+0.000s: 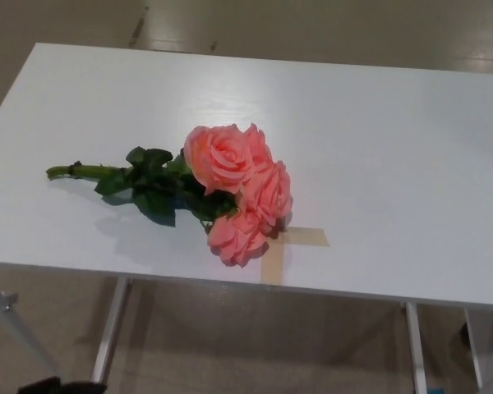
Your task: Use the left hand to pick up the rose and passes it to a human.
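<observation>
I see bare white table point(394, 148) on every side of the rose point(230, 193), which lies near the front edge with its stem toward the left edge.

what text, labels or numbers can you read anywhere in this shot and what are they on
None: no readable text anywhere.
The rose bunch has no tag.
The white table is plain.
The tan tape cross under the blooms is unmarked.
A dark shape at the bottom left edge is too cut off to identify.
</observation>
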{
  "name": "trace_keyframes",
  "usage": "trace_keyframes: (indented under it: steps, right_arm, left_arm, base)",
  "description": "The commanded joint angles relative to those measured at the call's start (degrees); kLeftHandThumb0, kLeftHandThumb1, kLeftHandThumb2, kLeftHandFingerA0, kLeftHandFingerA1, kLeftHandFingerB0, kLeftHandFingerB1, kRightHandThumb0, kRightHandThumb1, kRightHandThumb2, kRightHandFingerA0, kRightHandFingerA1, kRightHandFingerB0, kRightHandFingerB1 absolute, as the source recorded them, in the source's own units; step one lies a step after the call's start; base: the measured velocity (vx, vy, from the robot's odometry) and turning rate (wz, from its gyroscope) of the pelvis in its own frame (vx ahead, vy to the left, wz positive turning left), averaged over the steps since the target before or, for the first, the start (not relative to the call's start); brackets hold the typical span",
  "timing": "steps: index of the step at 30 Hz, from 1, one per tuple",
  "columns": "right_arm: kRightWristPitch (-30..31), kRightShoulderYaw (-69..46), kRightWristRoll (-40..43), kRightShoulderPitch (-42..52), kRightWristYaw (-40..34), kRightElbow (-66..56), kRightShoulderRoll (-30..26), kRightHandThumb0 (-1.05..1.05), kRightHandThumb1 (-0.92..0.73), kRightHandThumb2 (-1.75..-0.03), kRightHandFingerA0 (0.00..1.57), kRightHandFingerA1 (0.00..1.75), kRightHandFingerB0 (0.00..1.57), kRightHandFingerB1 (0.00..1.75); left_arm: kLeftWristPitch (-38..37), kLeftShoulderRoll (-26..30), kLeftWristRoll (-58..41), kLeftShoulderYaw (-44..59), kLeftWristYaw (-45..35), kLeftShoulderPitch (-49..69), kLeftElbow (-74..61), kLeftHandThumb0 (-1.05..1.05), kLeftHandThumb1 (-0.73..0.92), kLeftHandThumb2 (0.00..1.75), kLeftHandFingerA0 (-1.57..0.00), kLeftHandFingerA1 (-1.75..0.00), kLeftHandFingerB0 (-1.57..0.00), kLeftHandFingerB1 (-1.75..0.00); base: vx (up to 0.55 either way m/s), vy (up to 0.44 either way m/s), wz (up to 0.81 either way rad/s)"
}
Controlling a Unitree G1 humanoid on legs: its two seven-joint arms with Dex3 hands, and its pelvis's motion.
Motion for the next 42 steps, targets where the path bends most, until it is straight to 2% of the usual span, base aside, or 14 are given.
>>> trace_keyframes:
  steps: [1, 8, 9, 13, 14, 22, 23, 24, 28, 33, 34, 39, 40, 42]
  right_arm:
    - [1.52, 0.2, -0.47, -0.58, 0.5, 0.45, -1.08, -0.24, -0.67, -0.59, 0.69, 0.45, 0.55, 0.39]
    - [1.72, 0.12, -0.37, -0.57, 0.57, 0.54, -0.88, -0.25, -0.67, -0.6, 0.71, 0.45, 0.55, 0.39]
    - [1.68, 0.21, -0.47, -0.88, 0.53, 0.52, -0.97, -0.25, -0.67, -0.6, 0.71, 0.45, 0.55, 0.39]
    - [1.64, 0.26, -0.44, -1.1, 0.61, 0.47, -1.08, -0.25, -0.67, -0.6, 0.71, 0.45, 0.55, 0.39]
    - [1.53, 0.24, -0.37, -1.03, 0.7, 0.41, -1.1, -0.25, -0.67, -0.6, 0.71, 0.45, 0.55, 0.39]
    - [1.35, 0.25, -0.28, -0.82, 0.87, 0.29, -1.15, -0.33, -0.59, -0.74, 0.66, 0.54, 0.52, 0.48]
    - [1.24, 0.22, -0.24, -0.9, 0.96, 0.27, -1.21, -0.33, -0.59, -0.74, 0.66, 0.54, 0.52, 0.48]
    - [1.19, 0.24, -0.26, -0.91, 1.0, 0.25, -1.24, -0.25, -0.67, -0.6, 0.71, 0.45, 0.55, 0.39]
    - [1.2, 0.27, -0.26, -0.85, 0.99, 0.21, -1.25, -0.25, -0.67, -0.6, 0.7, 0.45, 0.55, 0.39]
    - [1.44, 0.18, -0.15, -0.67, 1.0, 0.28, -1.06, -0.25, -0.67, -0.6, 0.71, 0.45, 0.55, 0.39]
    - [1.49, 0.14, -0.1, -0.65, 1.06, 0.3, -1.01, -0.33, -0.59, -0.74, 0.66, 0.54, 0.52, 0.48]
    - [1.53, 0.03, -0.06, -0.73, 1.09, 0.44, -1.14, -0.33, -0.59, -0.74, 0.66, 0.54, 0.52, 0.48]
    - [1.58, -0.01, -0.02, -0.8, 1.12, 0.44, -1.14, -0.25, -0.67, -0.6, 0.7, 0.45, 0.55, 0.39]
    - [1.68, -0.13, 0.1, -0.91, 1.23, 0.48, -1.13, -0.25, -0.67, -0.6, 0.7, 0.45, 0.55, 0.39]
  left_arm:
    - [-2.75, -0.22, -7.12, 4.66, -0.92, 3.26, -21.71, -0.27, 0.19, 0.81, -0.08, -0.51, -0.07, -0.49]
    - [-1.16, -2.77, -2.21, 7.01, 2.6, -4.19, -25.19, -0.3, 0.18, 0.8, -0.02, -0.5, 0.0, -0.47]
    - [-0.52, -2.69, -0.78, 7.72, 3.34, -7.79, -25.35, -0.55, 0.42, 0.54, -0.09, -0.27, -0.15, -0.28]
    - [1.66, -3.3, 1.66, 8.32, 4.64, -13.99, -25.52, -0.55, 0.42, 0.54, -0.08, -0.26, -0.14, -0.27]
    - [1.45, -3.24, 4.66, 8.2, 5.94, -17.7, -24.06, -0.57, 0.38, 0.7, -0.06, -0.28, -0.11, -0.31]
    - [3.05, -3.03, 10.55, 6.66, 7.7, -25.95, -18.95, -0.47, 0.35, 0.61, -0.08, -0.28, -0.1, -0.29]
    - [4.02, -1.72, 16.33, 4.41, 9.76, -32.59, -12.55, -0.4, 0.3, 0.69, -0.02, -0.29, -0.02, -0.35]
    - [4.91, -1.02, 19.54, 2.92, 10.9, -36.56, -8.56, -0.4, 0.31, 0.7, -0.01, -0.28, -0.02, -0.35]
    - [5.92, -0.51, 21.97, 1.02, 11.96, -40.68, -3.62, -0.4, 0.31, 0.7, -0.01, -0.27, -0.01, -0.35]
    - [17.2, 0.85, 29.88, -7.34, 11.29, -55.68, 12.06, -0.43, 0.31, 0.69, 0.0, -0.17, -0.01, -0.27]
    - [18.57, 0.92, 31.05, -8.5, 11.22, -57.18, 13.74, -0.43, 0.31, 0.7, 0.0, -0.17, -0.01, -0.26]
    - [23.36, 1.08, 36.18, -14.88, 11.39, -64.12, 21.6, -0.45, 0.32, 0.7, 0.0, -0.15, 0.0, -0.24]
    - [23.81, 1.07, 36.87, -15.89, 11.33, -65.09, 22.68, -0.47, 0.33, 0.71, 0.0, -0.13, 0.0, -0.22]
    - [25.14, 1.01, 38.34, -18.26, 10.74, -67.36, 24.93, -0.48, 0.33, 0.71, 0.0, -0.13, 0.0, -0.21]
  base:
    - [0.0, 0.0, 0.0]
    - [0.0, 0.0, 0.0]
    - [0.0, 0.0, 0.0]
    - [0.0, 0.0, 0.0]
    - [0.0, 0.0, 0.0]
    - [0.0, 0.0, 0.0]
    - [0.0, 0.0, 0.0]
    - [0.0, 0.0, 0.07]
    - [0.0, 0.0, 0.0]
    - [0.0, 0.0, 0.0]
    - [0.0, 0.0, 0.0]
    - [0.0, 0.0, 0.0]
    - [0.0, 0.0, 0.0]
    - [0.0, 0.0, 0.0]
